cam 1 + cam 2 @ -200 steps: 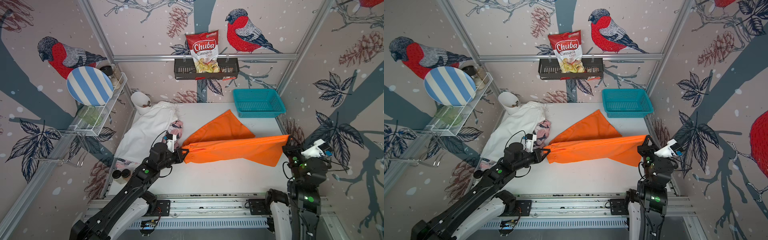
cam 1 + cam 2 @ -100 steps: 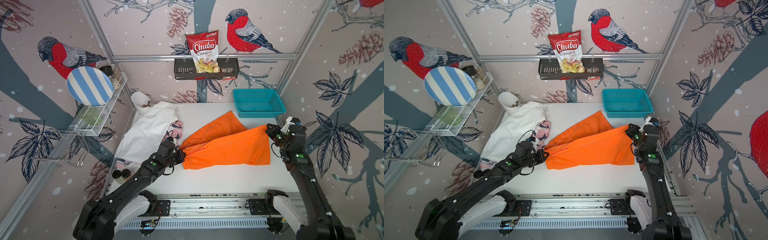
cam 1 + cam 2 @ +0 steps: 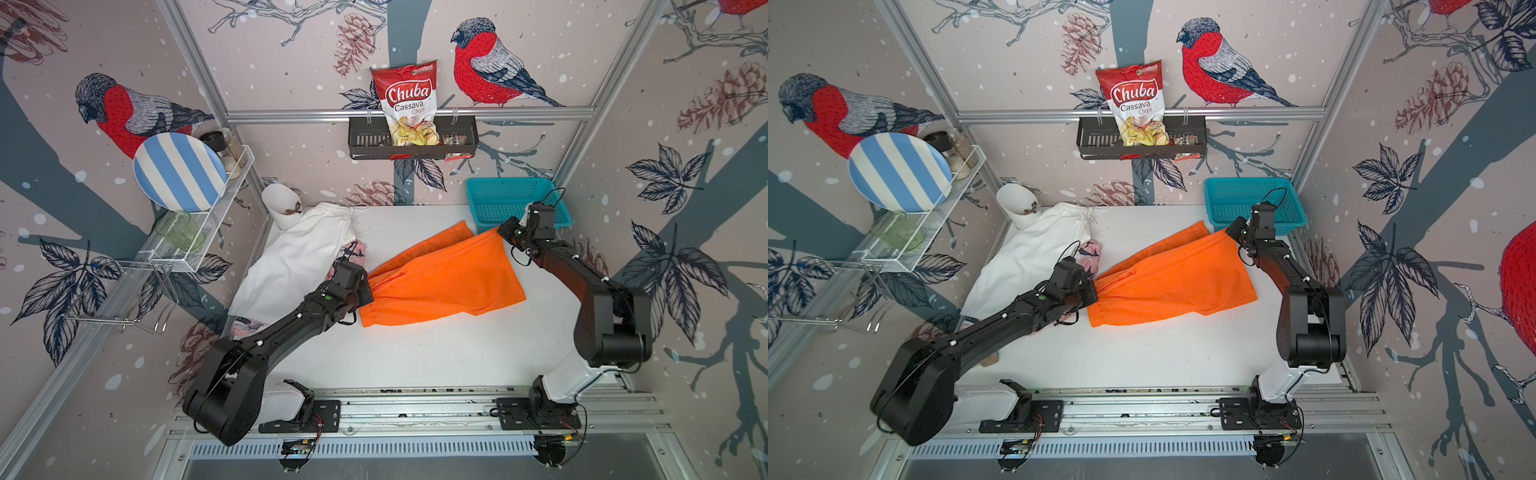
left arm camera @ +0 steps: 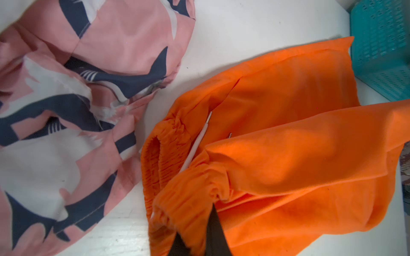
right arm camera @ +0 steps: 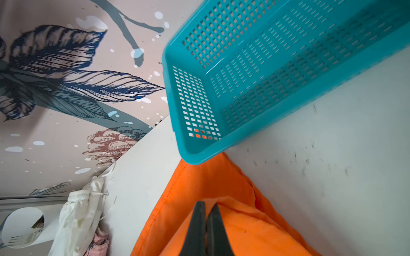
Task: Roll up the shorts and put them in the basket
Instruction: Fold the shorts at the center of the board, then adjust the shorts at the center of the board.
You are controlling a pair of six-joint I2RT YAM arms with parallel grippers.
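Teal basket point(image 3: 509, 195) beside orange shorts point(image 3: 440, 282); white shorts point(image 3: 299, 257), pink shorts point(image 4: 88, 88) crowd left hand point(image 3: 368, 293), clamped on waistband. Right hand point(image 3: 500, 231) clamped on hem, 1 leg folded over other.

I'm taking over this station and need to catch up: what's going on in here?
Two robot arms are handling the orange shorts on the white table. The left gripper is shut on the waistband end. The right gripper is shut on a leg corner next to the teal basket. The cloth stretches between them and is not yet rolled. The white shorts and the pink patterned shorts lie off to the side, untouched.
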